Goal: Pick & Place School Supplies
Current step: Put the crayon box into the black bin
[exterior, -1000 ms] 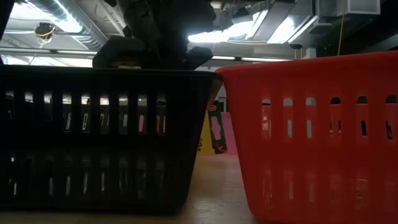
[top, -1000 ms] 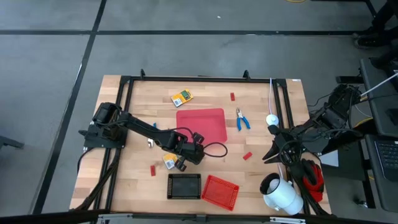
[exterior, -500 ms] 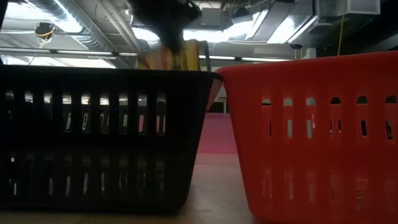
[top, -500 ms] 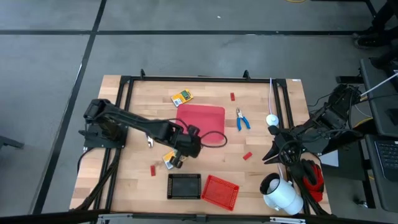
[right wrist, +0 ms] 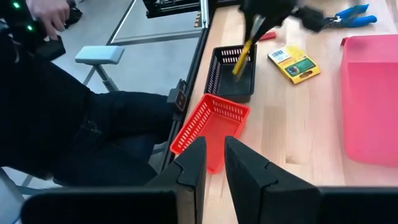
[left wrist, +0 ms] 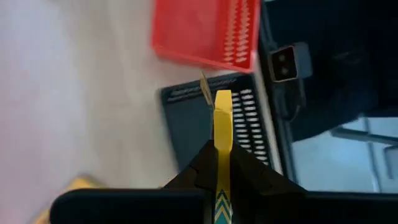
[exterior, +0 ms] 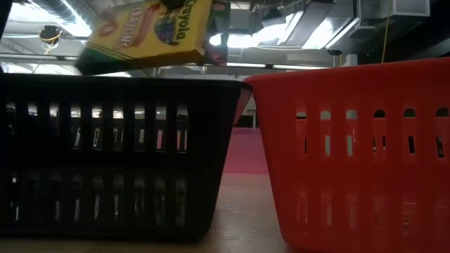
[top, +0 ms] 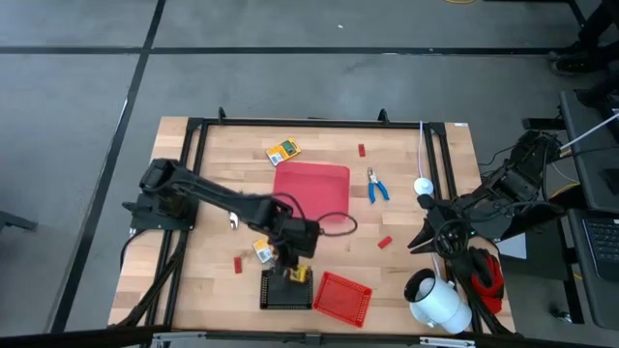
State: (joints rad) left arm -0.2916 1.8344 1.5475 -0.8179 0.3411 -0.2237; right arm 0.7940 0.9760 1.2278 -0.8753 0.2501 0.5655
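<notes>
A flat yellow-and-green crayon box [exterior: 151, 31] hangs over the black basket [top: 287, 290], with my left gripper [top: 293, 265] shut on it. In the left wrist view the box [left wrist: 222, 118] shows edge-on. A second such box [top: 261, 251] lies flat on the table beside that arm, and another [top: 283, 151] lies near the far edge. Blue-handled pliers [top: 377, 186] and small red blocks [top: 384, 242] [top: 239, 263] [top: 362, 150] lie on the wood. My right gripper [right wrist: 214, 163] waits at the table's right edge, narrowly open, with nothing between its fingers. My left gripper pinches the crayon box by a thin part at one end [left wrist: 222, 155], between its two fingers [left wrist: 249, 174]. The fingers slant down toward the table's near edge and lie along the box. The box is lifted clear and tilted, its free end [right wrist: 239, 65] over the black basket.
A red mesh basket [top: 341, 295] stands right of the black one at the near edge. A large flat red tray [top: 314, 191] lies mid-table. A black frame rail [top: 309, 121] runs round the table. A person [right wrist: 56, 93] shows beyond the near edge.
My left gripper has risen and gone toward the table's near edge, over the black basket, while rolling its wrist. The crayon box has come up off the table with it and turned, so that its printed face now shows in the low view. The other box has stayed where it lay.
</notes>
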